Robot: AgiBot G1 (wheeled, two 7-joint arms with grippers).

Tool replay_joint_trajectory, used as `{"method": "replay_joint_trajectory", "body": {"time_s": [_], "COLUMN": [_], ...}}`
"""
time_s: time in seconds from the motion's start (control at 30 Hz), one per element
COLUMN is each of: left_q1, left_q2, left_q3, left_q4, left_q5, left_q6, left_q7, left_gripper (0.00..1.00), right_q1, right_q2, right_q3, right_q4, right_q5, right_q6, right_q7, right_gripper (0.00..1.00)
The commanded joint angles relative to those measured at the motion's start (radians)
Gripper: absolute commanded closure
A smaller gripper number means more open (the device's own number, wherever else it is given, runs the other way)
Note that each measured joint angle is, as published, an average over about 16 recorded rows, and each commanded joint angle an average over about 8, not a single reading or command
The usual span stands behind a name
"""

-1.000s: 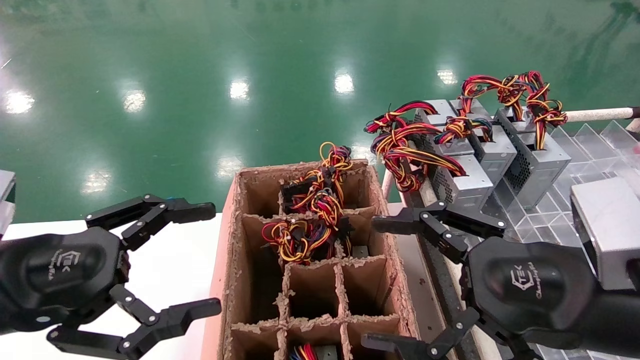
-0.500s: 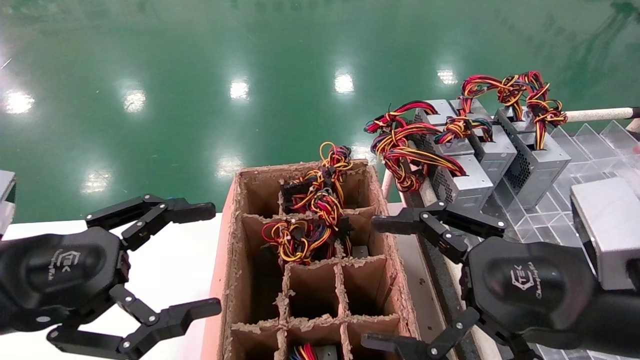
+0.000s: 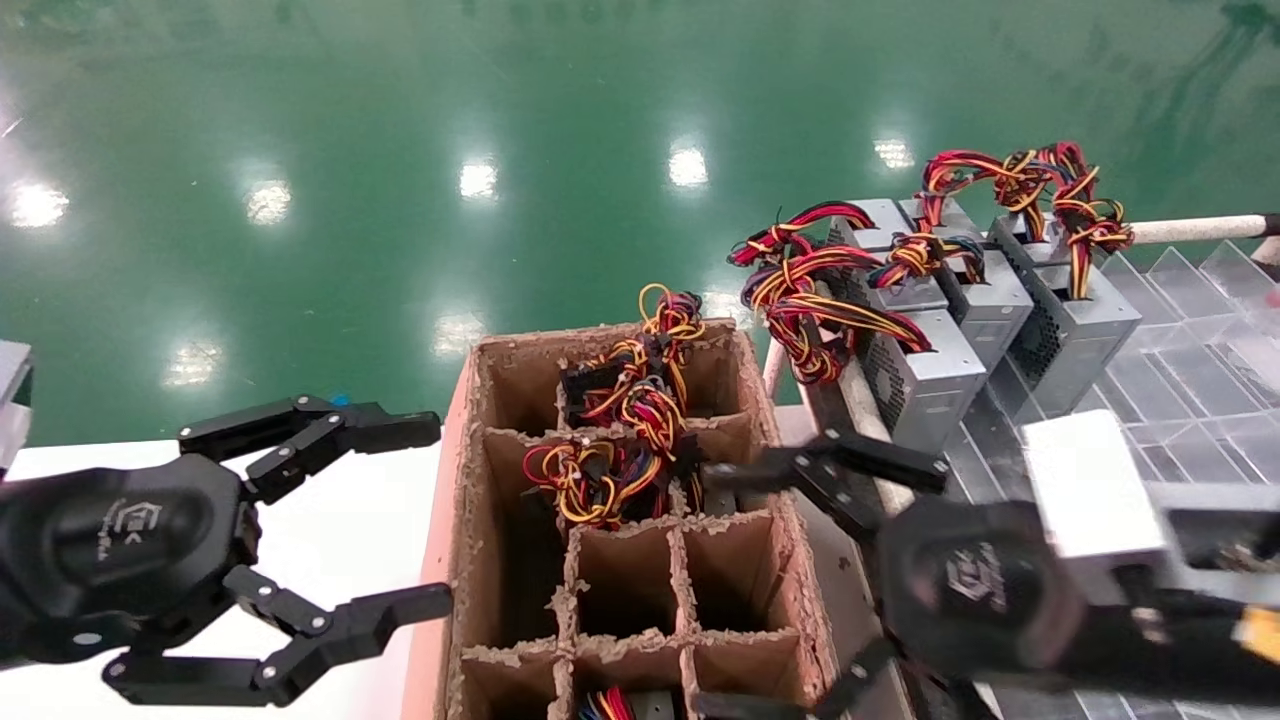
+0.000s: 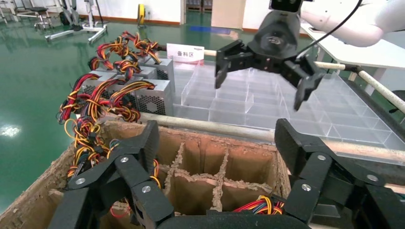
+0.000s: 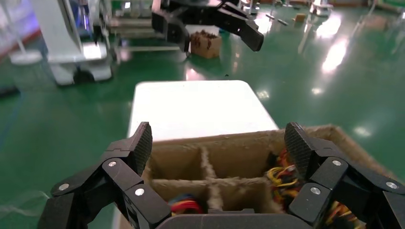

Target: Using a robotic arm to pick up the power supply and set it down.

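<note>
With both fingers spread and nothing held, the right pincer [image 3: 775, 590] was best lowered straight over the power supply [image 3: 600, 480] in the divided cardboard box [image 3: 450, 560], clear of its wires, while the left pincer [image 3: 400, 520] waited, equally wide and empty, over the tabletop [image 3: 340, 530].

Rough, fraying brown cardboard on the divided box [image 3: 460, 520], edges all fuzzy. Matt grey metal on the power supply [image 3: 925, 375], perforated along its side. Glossy green floor [image 3: 400, 150] throwing back lamp glare. Clear plastic dividers [image 3: 1190, 370]; matt black plastic on the right claw [image 3: 790, 580].

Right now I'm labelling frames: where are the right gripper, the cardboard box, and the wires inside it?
right gripper [image 3: 760, 590], head view, between its fingertips.
cardboard box [image 3: 462, 520], head view, left wall.
wires [image 3: 590, 480], head view, tangled bundle's middle.
</note>
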Motion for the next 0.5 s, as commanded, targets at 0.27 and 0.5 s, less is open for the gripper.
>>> {"method": "replay_joint_trajectory", "body": {"time_s": [0.27,0.5], "left_q1": [0.000,0.000], "left_q2": [0.000,0.000], "left_q3": [0.000,0.000], "left_q4": [0.000,0.000], "left_q5": [0.000,0.000], "left_q6": [0.000,0.000], "left_q7": [0.000,0.000], "left_gripper": [1.00,1.00], "right_q1": [0.222,0.374], "right_q2": [-0.153,-0.259], "right_q3": [-0.137,-0.274], "right_q4": [-0.125,-0.280], "right_q5": [-0.246,-0.389], "right_q6": [-0.044,-0.046], "right_q7": [-0.207,-0.374], "right_gripper": [0.00,0.01]}}
